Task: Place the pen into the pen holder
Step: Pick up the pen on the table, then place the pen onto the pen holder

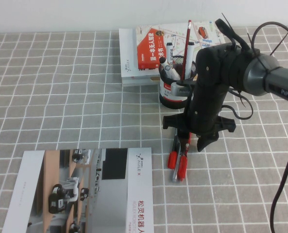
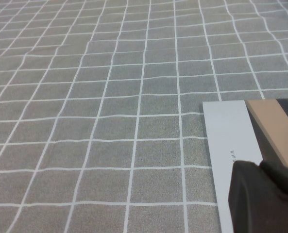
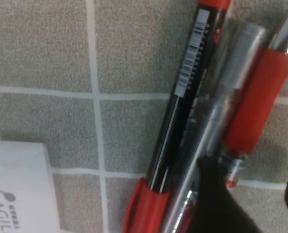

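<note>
High view: the pen (image 1: 182, 166) isn't in the holder (image 1: 174, 89) yet. It's flat on the table just in front of it, on the robot's side, tight against two other pens. The right gripper (image 1: 192, 142) hangs right over that bunch, also in front of the holder. So nothing's lifted yet. My guess is the grab, lift and drop into the cup are all still to do.

Left wrist view: the left gripper (image 2: 265, 194), which the high view misses completely, sits over a booklet (image 2: 226, 131) corner, well away from the holder. It's closed.

Right wrist view: here's the detail you don't get from above. The right gripper (image 3: 255, 194) is spread, its tips either side of the pen (image 3: 253, 97) end, not pinching. A grey pen (image 3: 216, 121) touches it, then a black one (image 3: 182, 116).
</note>
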`<state>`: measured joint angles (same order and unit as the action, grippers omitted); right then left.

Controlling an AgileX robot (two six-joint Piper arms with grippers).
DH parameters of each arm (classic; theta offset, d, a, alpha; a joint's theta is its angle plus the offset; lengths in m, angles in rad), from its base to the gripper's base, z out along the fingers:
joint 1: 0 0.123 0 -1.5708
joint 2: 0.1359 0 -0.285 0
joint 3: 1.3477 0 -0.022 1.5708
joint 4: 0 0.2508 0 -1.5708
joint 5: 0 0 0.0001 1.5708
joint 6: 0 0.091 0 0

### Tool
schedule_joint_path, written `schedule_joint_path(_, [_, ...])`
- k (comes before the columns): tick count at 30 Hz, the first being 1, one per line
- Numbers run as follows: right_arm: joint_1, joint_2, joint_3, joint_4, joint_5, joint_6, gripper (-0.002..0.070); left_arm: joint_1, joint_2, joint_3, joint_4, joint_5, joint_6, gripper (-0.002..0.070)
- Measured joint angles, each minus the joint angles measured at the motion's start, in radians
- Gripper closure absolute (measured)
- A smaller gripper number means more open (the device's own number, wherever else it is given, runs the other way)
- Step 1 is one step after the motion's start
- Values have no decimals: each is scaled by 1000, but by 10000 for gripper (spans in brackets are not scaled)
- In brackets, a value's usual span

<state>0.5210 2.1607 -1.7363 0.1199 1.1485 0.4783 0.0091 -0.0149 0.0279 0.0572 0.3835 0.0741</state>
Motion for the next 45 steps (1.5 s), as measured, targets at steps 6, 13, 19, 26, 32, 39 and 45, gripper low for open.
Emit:
schedule_joint_path(6, [2,4,-4,0,0,0,449,0,0,0,0,0,0,678])
schedule_joint_path(13, [2,16,-4,-33,30,0,485,0,0,0,0,0,0,678])
schedule_joint_path(19, [2,16,-4,-51,42,0,489,0,0,0,0,0,0,678])
schedule_joint_path(26, [2,16,-4,-55,34,0,541,0,0,0,0,0,0,678])
schedule_joint_path(32, [33,-23,2,-132,-41,0,614,0,0,0,0,0,0,678])
schedule_joint_path(39, [115,-303,241,-238,-340,0,614,0,0,0,0,0,0,678])
schedule_joint_path(45, [111,-653,664,-379,-882,0,614,0,0,0,0,0,0,678])
